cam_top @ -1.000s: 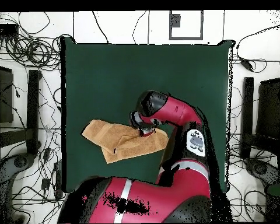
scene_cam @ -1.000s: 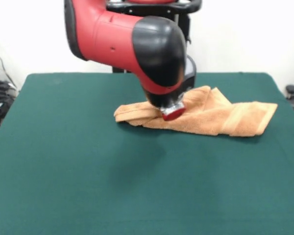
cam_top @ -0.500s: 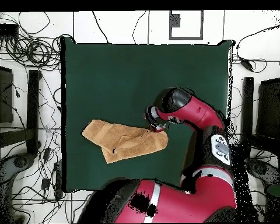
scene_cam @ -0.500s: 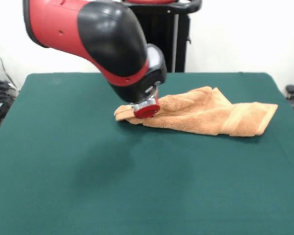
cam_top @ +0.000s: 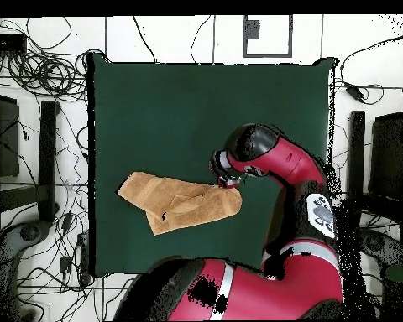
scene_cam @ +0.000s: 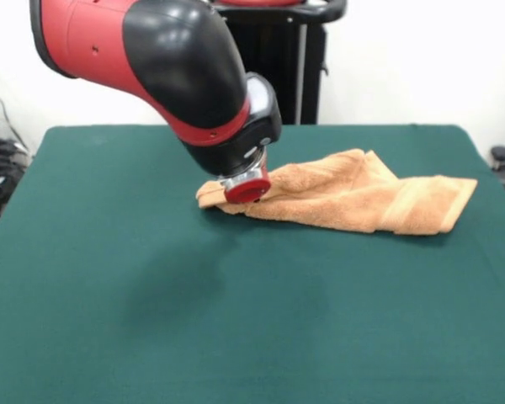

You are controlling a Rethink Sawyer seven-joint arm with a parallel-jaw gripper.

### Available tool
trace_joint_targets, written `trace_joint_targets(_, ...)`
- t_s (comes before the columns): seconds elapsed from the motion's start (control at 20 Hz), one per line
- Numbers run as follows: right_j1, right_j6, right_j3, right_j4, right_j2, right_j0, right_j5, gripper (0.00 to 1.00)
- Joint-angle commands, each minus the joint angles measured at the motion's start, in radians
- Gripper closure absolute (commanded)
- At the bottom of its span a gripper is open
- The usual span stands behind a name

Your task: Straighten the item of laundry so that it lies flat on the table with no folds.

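Observation:
The orange-tan towel (scene_cam: 353,194) lies crumpled and folded over itself on the far half of the green table (scene_cam: 151,295). In the front view its banded end points right. In the overhead view the towel (cam_top: 180,203) sits toward the left side of the table (cam_top: 196,109). My gripper (scene_cam: 247,188) hangs at the towel's left end in the front view, low over or touching the cloth. The wrist's red cap hides what lies beneath it. From above, the gripper (cam_top: 224,179) is at the towel's right corner, under the bent arm.
The red and black arm (cam_top: 272,159) reaches over the table's right part in the overhead view. Cables (cam_top: 37,59) and dark stands (cam_top: 47,159) lie on the floor round the table. The towel's banded end is close to the table edge (cam_top: 91,193).
Over the last second the arm swung from the towel's middle to its left end in the front view. In the last half second it barely shifted. The towel keeps its shape.

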Motion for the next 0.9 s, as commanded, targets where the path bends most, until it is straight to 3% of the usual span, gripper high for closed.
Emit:
trace_joint_targets(0.05, 0.027, -0.001, 0.040, 0.013, 0.134, 0.010, -0.080, 1.00)
trace_joint_targets(0.35, 0.038, 0.009, -0.021, -0.106, 0.047, 0.070, -0.240, 1.00)
trace_joint_targets(0.9, 0.047, 0.018, -0.029, -0.127, 0.060, 0.054, -0.213, 1.00)
